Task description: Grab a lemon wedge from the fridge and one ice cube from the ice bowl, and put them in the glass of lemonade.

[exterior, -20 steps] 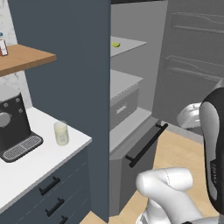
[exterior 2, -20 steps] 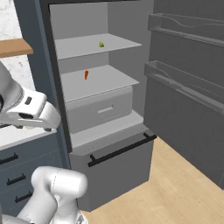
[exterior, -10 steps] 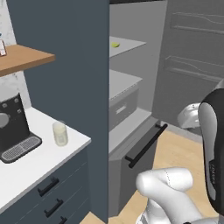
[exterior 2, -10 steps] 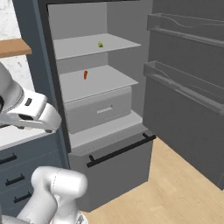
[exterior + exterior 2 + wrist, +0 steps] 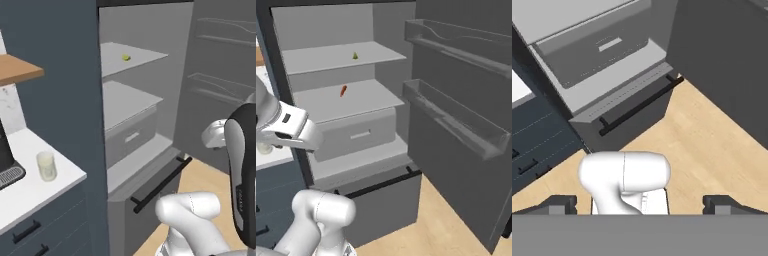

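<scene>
The whole scene has shifted since the earlier frame: the base has driven, with the open fridge (image 5: 346, 125) nearer. The lemon wedge (image 5: 355, 55) lies on its top shelf; the orange-red stick (image 5: 343, 90) shows from the right, the glass of lemonade (image 5: 46, 166) on the worktop (image 5: 30, 192) from the left. Jaws released, wide apart.

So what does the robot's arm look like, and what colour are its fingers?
The arm is made of smooth, rounded white tube-shaped sections with dark joints between them; one big link has a glossy black side. Its two small fingers are dark, blocky tips. No cables show.
</scene>
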